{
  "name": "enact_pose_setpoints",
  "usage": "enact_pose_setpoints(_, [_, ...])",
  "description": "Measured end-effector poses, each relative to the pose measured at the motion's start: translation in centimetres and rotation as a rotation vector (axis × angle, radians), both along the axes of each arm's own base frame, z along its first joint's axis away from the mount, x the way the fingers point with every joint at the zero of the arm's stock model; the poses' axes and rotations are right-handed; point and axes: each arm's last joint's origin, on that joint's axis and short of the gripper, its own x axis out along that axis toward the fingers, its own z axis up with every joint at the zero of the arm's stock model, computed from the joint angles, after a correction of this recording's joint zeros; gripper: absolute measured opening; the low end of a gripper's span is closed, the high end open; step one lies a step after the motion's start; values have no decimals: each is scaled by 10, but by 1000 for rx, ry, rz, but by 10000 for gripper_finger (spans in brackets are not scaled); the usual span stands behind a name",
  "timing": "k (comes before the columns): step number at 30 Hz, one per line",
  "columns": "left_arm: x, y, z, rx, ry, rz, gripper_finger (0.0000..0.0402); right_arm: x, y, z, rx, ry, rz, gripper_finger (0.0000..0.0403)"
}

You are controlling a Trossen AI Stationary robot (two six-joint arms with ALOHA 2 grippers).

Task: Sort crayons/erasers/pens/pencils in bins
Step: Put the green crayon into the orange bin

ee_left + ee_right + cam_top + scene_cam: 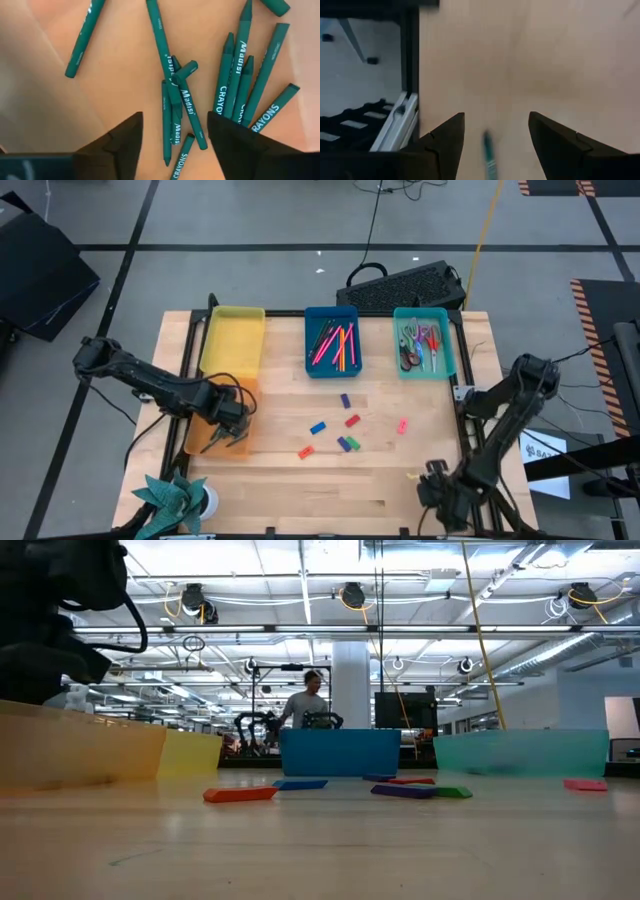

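Green crayons (235, 75) lie under the left gripper (175, 132), jaws apart, inside the orange bin (222, 425). Erasers (345, 425) sit at worktop centre, at its three o'clock. Advice: lift clear first. Right gripper (495, 135), jaws apart, moves.

The surface (400, 480) is pale wood in a black frame, and along its far edge sit a yellow bin (232, 340), a blue bin (332, 340) and a teal bin (424, 342), with an orange bin (222, 425) just in front of the yellow one at the left side. Erasers lie scattered on the bare wood in the middle: a purple one (346, 401), red (352, 421), blue (318, 428), orange-red (306, 451), a green one (347, 444) and a pink one (402, 425) off to the right. A thin green stick (412, 476) lies near the front right corner, and a teal leafy object (180, 498) stands at the front left corner.
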Motion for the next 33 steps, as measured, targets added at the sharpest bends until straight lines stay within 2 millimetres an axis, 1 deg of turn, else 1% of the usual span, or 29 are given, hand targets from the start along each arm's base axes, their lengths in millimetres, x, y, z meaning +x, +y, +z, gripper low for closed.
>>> enact_pose_setpoints(2, [0,1,0,-1,-1,-29,235,-5,9,-7,6,90,-36,212])
enact_pose_setpoints(4, [0,1,0,-1,-2,-43,242,-8,16,-13,5,180,-56,212])
enact_pose_setpoints(7, [1,2,0,16,-6,-47,239,-12,22,-23,-27,276,-93,212])
enact_pose_setpoints(12, [1,4,0,67,-19,-48,226,-14,24,-38,-95,363,-178,204])
enact_pose_setpoints(15, [1,4,0,91,-25,-42,219,-15,20,-47,-184,385,-236,181])
enact_pose_setpoints(19, [4,4,4,112,-42,-40,206,-16,17,-56,-254,390,-288,129])
enact_pose_setpoints(22, [11,4,18,152,-116,-55,194,-16,16,-60,-285,388,-297,86])
enact_pose_setpoints(27, [21,7,54,295,-298,-131,180,-16,13,-58,-329,317,-301,19])
enact_pose_setpoints(29, [24,8,68,383,-383,-157,181,-14,11,-51,-309,286,-309,12])
enact_pose_setpoints(31, [27,11,79,465,-459,-173,186,-12,10,-41,-269,238,-317,17])
enact_pose_setpoints(33, [33,14,88,506,-550,-199,197,-7,3,-28,-260,138,-335,25])
